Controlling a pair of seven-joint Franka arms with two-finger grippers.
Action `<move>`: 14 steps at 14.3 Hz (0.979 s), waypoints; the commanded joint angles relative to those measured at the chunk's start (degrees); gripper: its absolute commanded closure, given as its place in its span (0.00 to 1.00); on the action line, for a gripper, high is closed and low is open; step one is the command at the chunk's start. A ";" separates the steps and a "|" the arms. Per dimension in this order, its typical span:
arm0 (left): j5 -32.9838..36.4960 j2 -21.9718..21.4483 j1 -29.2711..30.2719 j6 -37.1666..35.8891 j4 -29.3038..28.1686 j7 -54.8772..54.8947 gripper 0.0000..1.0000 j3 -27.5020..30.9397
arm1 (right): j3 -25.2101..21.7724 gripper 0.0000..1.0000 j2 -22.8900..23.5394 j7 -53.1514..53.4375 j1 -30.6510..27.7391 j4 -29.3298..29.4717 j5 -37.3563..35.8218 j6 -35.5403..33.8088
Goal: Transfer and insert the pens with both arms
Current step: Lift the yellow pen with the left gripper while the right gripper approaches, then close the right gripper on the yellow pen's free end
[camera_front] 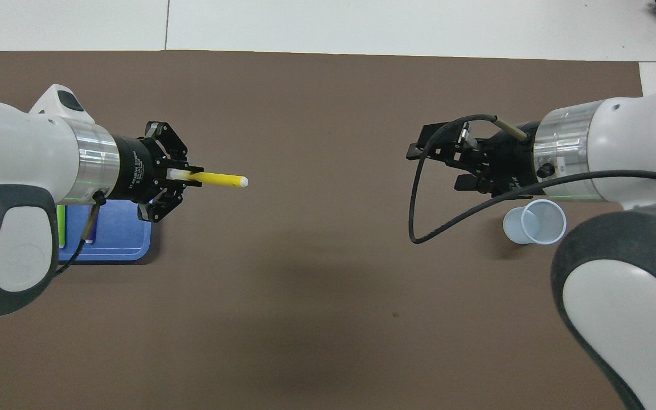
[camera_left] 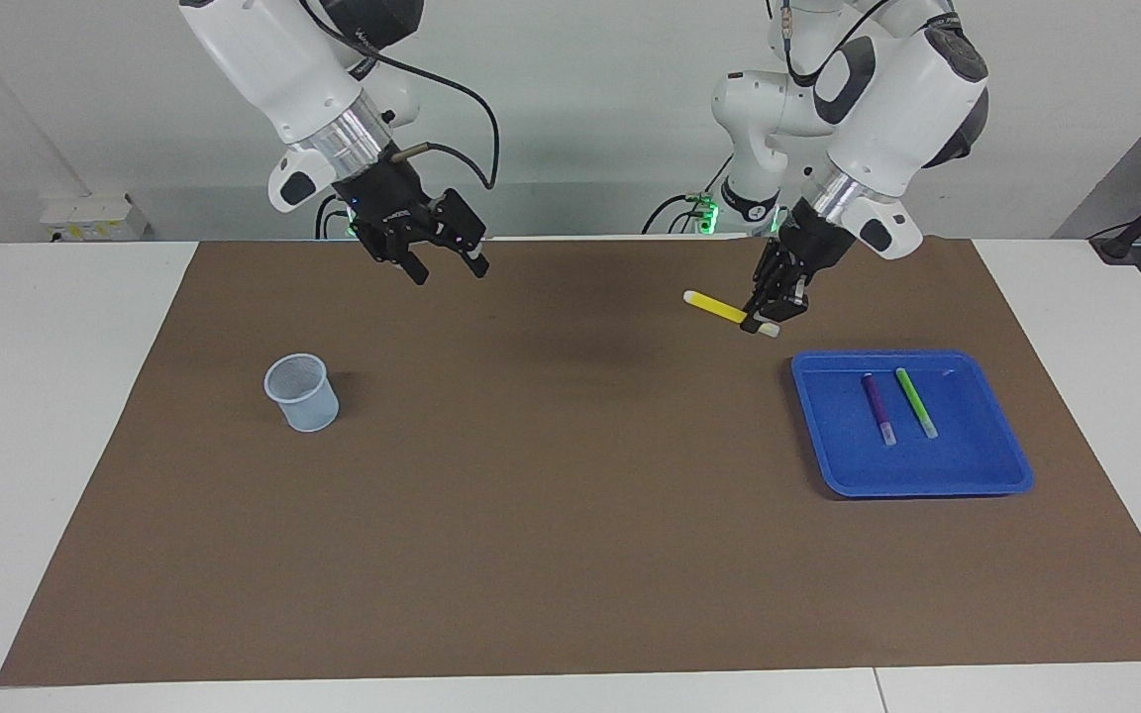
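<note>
Left gripper (camera_left: 767, 315) jaws clamped on yellow pen (camera_left: 717, 307) near whitish end, up over bare mat off blue tray (camera_left: 1011, 473), free end pointing 9 o'clock in facing view. Right gripper (camera_left: 444, 259) jaws apart, over mat, empty. Handover likely: keep pen level, have right grab free half. Facing view shows purple pen (camera_left: 878, 405), green pen (camera_left: 915, 400) in tray; overhead hides most. Cup (camera_left: 301, 392) toward right arm's end of bench.

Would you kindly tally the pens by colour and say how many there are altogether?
Yellow pen, held by the left gripper over the mat: 1
Purple pen, in the blue tray: 1
Green pen, in the tray: 1
Total: 3
</note>
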 commanded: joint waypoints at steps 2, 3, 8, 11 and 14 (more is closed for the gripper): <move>-0.92 -2.08 -1.95 -0.29 -1.45 -3.31 1.00 0.82 | -0.04 0.00 -0.23 6.09 2.50 -1.55 2.62 4.97; -0.92 -2.25 -1.95 -0.56 -1.45 -3.31 1.00 0.82 | -0.13 0.00 -0.14 6.26 3.55 -1.63 2.62 5.23; -0.92 -3.57 -2.04 -0.82 -2.15 -4.71 1.00 0.73 | -0.04 0.00 0.64 6.27 9.17 -4.45 2.71 12.16; -0.92 -4.01 -2.65 -0.65 -2.59 -5.16 1.00 0.82 | -0.13 0.00 1.70 6.44 12.25 -4.45 4.37 13.84; -0.92 -4.01 -2.65 -0.73 -2.59 -5.24 1.00 0.82 | -0.04 0.00 2.57 10.29 14.54 -4.45 4.38 18.92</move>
